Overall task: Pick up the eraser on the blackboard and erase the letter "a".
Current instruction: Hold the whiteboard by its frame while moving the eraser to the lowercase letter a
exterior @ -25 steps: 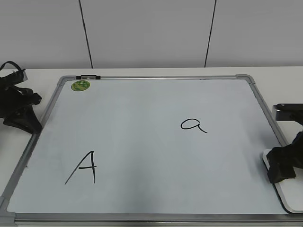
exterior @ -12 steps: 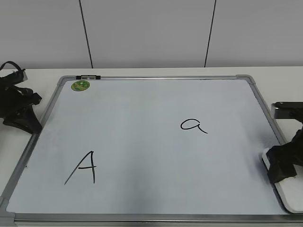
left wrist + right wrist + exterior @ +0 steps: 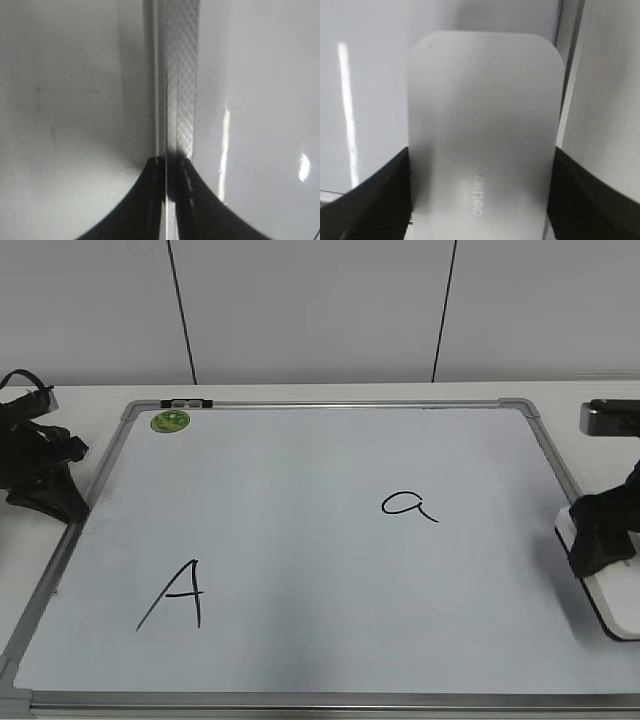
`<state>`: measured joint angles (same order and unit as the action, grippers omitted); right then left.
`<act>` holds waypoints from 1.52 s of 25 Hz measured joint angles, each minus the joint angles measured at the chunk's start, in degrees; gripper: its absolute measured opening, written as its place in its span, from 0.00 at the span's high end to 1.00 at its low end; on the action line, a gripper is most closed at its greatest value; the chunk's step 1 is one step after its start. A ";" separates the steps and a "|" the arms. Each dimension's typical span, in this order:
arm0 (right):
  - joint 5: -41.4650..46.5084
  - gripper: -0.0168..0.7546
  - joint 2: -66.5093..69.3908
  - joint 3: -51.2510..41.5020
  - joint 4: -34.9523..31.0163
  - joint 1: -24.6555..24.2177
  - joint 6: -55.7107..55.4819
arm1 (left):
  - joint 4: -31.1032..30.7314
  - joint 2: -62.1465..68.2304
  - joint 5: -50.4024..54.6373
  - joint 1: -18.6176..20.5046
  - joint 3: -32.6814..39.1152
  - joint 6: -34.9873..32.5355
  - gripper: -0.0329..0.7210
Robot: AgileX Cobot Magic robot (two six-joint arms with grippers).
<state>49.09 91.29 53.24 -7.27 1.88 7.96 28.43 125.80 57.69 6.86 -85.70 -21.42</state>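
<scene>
The white eraser (image 3: 612,605) is at the blackboard's right edge, gripped across its width by my right gripper (image 3: 600,545). In the right wrist view the eraser (image 3: 482,130) fills the space between the two black fingers of the right gripper (image 3: 481,156), with grey lettering facing up. The blackboard (image 3: 330,460) lies flat on the table. The small letter "a" (image 3: 409,505) is right of the board's centre, to the left of the eraser. My left gripper (image 3: 45,495) rests shut at the board's left frame (image 3: 180,75), its tips (image 3: 171,162) together.
A large capital "A" (image 3: 175,595) is at the board's lower left. A round green sticker (image 3: 170,421) is at the top left corner. A white wall stands behind the table. The right arm's camera housing (image 3: 610,418) is above the right edge.
My right gripper has moved up and away from the near edge with the eraser in it. The left arm has not moved.
</scene>
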 joint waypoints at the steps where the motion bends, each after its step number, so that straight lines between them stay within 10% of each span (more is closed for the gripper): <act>1: 0.42 0.27 0.00 1.12 0.00 0.00 0.00 | 0.00 0.00 0.00 0.00 0.00 0.00 0.92; 17: 6.49 0.27 15.60 25.04 1.01 9.89 0.00 | 0.34 0.00 0.12 0.00 0.00 0.00 0.92; 38: 14.91 0.27 36.93 47.92 2.85 10.39 0.68 | 0.46 0.00 0.20 0.00 0.00 0.00 0.92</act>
<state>63.99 128.22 101.15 -4.43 12.27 8.64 28.88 125.80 57.89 6.86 -85.70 -21.42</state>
